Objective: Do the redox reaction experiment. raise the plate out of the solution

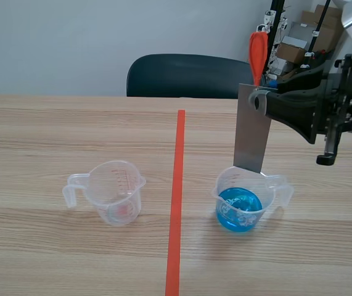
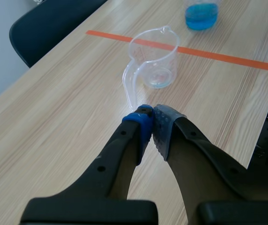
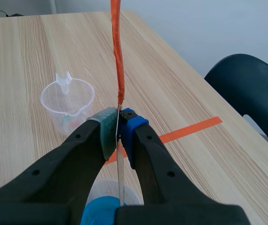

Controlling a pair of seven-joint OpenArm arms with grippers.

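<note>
Cup: clear plastic measuring cup of blue solution (image 1: 243, 206) on wooden desk (image 1: 71, 135).
Plate: grey metal plate (image 1: 253, 129), upright, lower edge at cup's rim.
Right fingers (image 3: 106, 129): gripping plate's top.
Left fingers (image 2: 141, 123): closed, empty.
Progress: plate seemingly out; raise nearly done.

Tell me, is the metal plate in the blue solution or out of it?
Out. The plate, held upright in the right claw, ends at the rim of the cup, above the blue solution.

A dark chair (image 1: 182, 77) stands behind the wooden table (image 1: 52, 135) against a pale wall (image 1: 71, 43), cardboard boxes (image 1: 305, 38) nearby.
</note>
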